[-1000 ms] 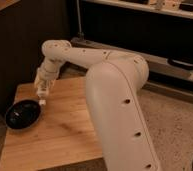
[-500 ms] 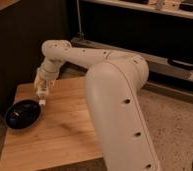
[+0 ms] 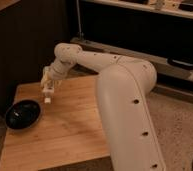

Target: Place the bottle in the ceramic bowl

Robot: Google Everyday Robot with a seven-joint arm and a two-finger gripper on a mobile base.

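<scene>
The glossy black ceramic bowl sits on the left part of the wooden table. My gripper hangs above the table just right of the bowl and a little behind it. It is shut on the small white bottle, which points downward with its lower end well above the wood. The bottle is beside the bowl, not over it. The bowl looks empty.
My large white arm fills the right half of the view and overhangs the table's right edge. A dark cabinet wall stands behind the table. Low shelving runs along the back right, above a speckled floor.
The gripper with the bottle has shifted slightly to the right, away from the bowl. The bowl has not moved.
</scene>
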